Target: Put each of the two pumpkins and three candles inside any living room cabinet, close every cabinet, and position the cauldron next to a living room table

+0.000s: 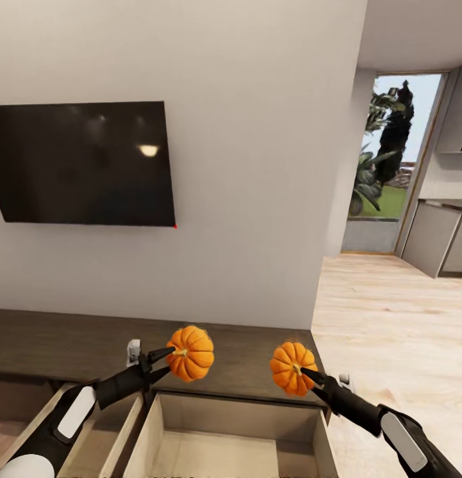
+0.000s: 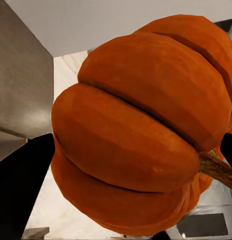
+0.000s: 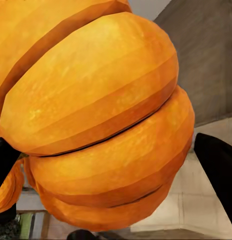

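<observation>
Left gripper (image 1: 166,356) fingers pinch one small ribbed orange pumpkin (image 1: 190,353), right gripper (image 1: 309,376) fingers another (image 1: 293,368); both likely light, rigid, slippery-ribbed.

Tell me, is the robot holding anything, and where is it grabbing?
Yes. The left gripper holds one pumpkin and the right gripper holds the other pumpkin, each gripped at the stem end.

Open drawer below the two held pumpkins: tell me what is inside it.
The open drawer shows a bare pale floor and walls, nothing lying in it. Its near end runs past the picture's lower edge, so that part cannot be checked.
</observation>
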Robot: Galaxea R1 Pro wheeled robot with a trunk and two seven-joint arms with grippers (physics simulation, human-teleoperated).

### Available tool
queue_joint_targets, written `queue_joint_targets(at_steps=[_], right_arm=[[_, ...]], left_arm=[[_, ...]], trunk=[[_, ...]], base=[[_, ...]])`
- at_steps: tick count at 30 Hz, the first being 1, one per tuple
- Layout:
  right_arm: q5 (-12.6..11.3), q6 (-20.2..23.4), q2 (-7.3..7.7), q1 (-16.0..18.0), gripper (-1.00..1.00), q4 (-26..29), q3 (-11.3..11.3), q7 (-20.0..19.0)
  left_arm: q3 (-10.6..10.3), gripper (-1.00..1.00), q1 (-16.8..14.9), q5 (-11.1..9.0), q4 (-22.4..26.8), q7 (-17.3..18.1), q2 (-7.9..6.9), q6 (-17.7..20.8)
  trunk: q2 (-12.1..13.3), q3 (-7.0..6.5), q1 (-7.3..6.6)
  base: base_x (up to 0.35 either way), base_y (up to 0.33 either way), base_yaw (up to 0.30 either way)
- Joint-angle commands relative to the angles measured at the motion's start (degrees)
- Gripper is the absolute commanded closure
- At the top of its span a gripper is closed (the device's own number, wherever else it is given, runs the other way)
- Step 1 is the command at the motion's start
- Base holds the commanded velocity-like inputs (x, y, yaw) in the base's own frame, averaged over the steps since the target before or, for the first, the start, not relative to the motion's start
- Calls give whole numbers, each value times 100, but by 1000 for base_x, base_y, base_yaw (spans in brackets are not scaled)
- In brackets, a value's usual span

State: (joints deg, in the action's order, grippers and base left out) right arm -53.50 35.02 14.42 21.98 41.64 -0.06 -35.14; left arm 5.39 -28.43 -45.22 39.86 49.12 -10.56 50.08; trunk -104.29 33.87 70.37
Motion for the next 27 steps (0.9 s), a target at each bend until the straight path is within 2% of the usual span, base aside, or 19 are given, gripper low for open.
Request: queue_joint_targets(at_steps=[1, 4, 8, 14, 19, 22, 27], right_arm=[[-87, 92, -1, 4, 100, 8, 4, 204], [-71, 156, -1, 5, 100, 21, 12, 622], [18, 182, -7, 7, 100, 36, 32, 852], [519, 236, -46, 8, 100, 78, 33, 1254], [708, 323, -55, 17, 100, 89, 33, 1319], [870, 335, -60, 33, 100, 90, 37, 1330], [1102, 346, -68, 100, 100, 90, 41, 1369]], left_arm=[[11, 100, -4, -42, 22, -175, 7, 42], [9, 100, -4, -57, 55, -744, 57, 9], [-5, 100, -10, -51, 114, -1247, 192, -55], [-21, 100, -13, -46, 432, -2211, 423, -98], [-46, 100, -13, -52, 651, -2938, 614, -97], [-93, 100, -13, -56, 720, -3178, 661, -95], [-298, 100, -13, -46, 747, -3266, 670, -100]], trunk=[[-45, 24, 22], [-165, 78, 88], [-326, 150, 175], [-566, 257, 307], [-767, 347, 417], [-887, 401, 483], [-1088, 491, 593]], base=[[0, 0, 0], [0, 0, 0], [0, 0, 0], [0, 0, 0], [0, 0, 0], [0, 0, 0], [0, 0, 0]])
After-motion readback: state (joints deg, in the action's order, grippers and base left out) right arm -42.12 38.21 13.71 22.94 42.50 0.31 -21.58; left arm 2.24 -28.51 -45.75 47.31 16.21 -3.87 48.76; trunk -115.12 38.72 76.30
